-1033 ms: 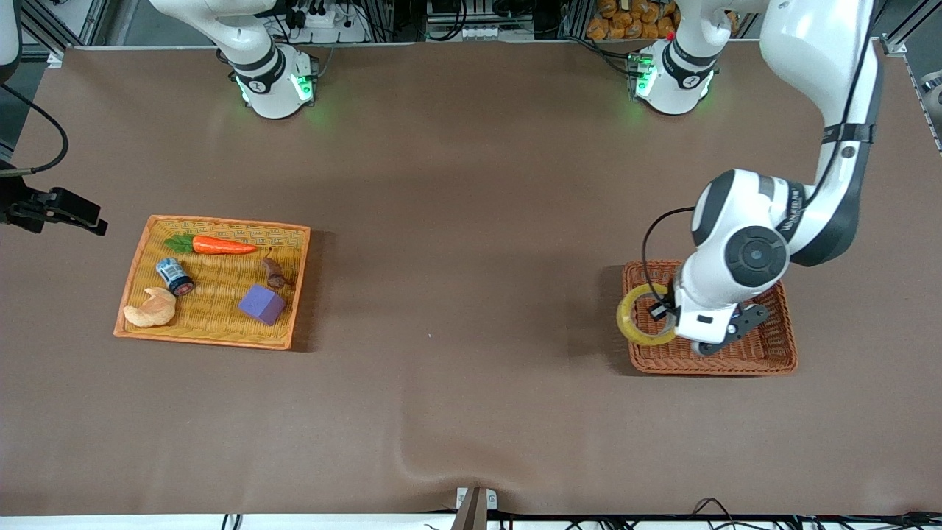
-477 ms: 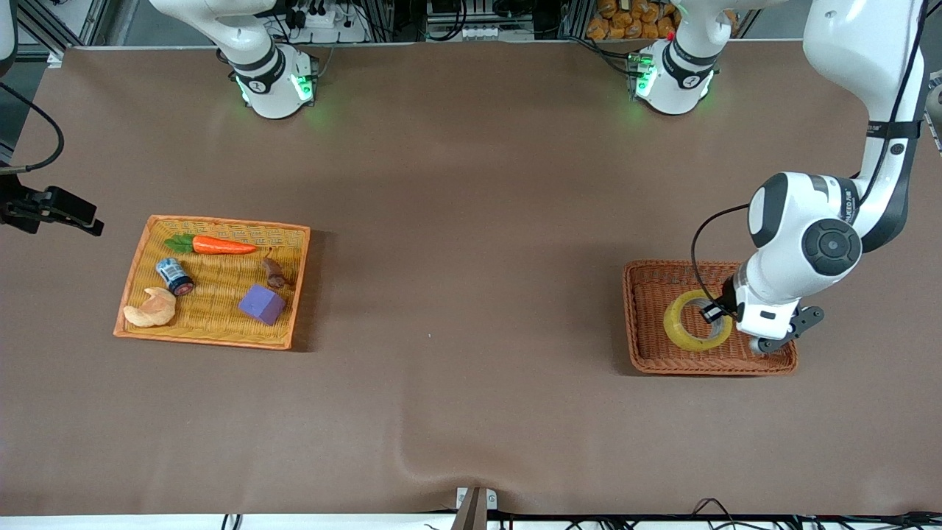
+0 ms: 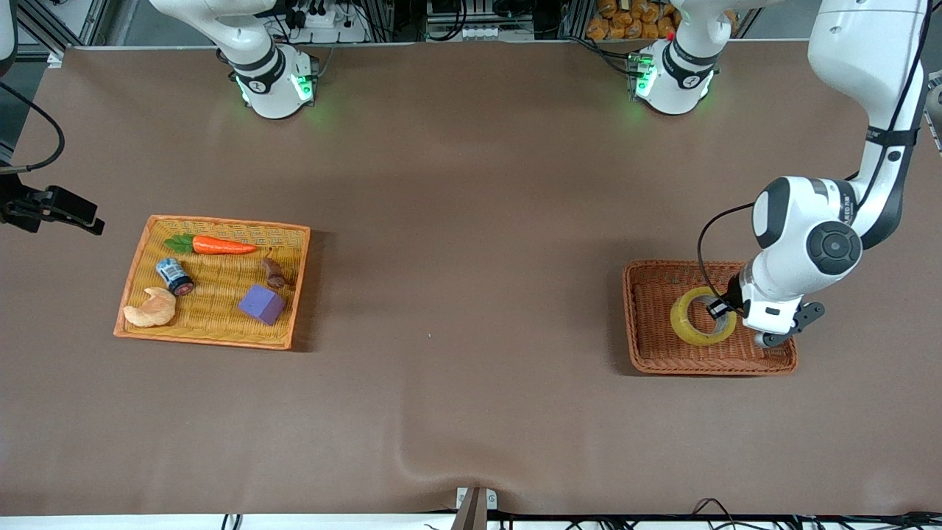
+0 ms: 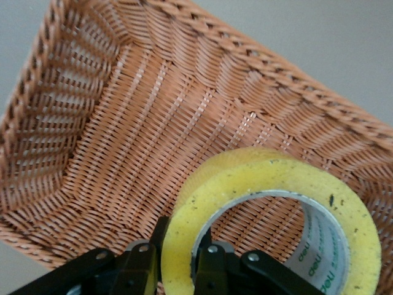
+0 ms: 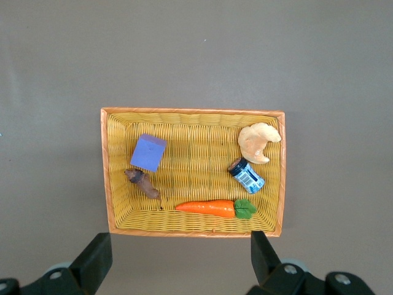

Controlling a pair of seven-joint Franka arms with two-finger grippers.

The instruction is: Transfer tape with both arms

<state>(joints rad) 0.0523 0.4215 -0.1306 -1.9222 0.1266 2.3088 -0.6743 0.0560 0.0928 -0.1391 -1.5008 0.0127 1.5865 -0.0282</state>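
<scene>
The tape [image 3: 690, 329] is a yellowish ring with a grey core. My left gripper [image 3: 718, 309] is shut on its wall, one finger inside the ring and one outside, and holds it tilted low over the middle of the brown wicker basket [image 3: 634, 318]. In the left wrist view the tape [image 4: 264, 178] fills the foreground between the gripper's [image 4: 178, 249] fingers, with the basket's weave [image 4: 123, 123] below. I cannot tell whether the tape touches the basket floor. My right gripper [image 5: 178, 252] is open and empty, high above the table beside the yellow basket [image 5: 105, 172].
The yellow basket [image 3: 134, 269] at the right arm's end holds a carrot [image 3: 221, 246], a small can [image 3: 175, 276], a croissant toy [image 3: 151, 309], a purple block [image 3: 262, 304] and a small brown toy [image 3: 275, 273]. Bare brown table lies between the two baskets.
My left gripper has carried the tape from over the basket's rim nearest the right arm's end to over the basket's middle, and lower. The right arm has barely moved.
</scene>
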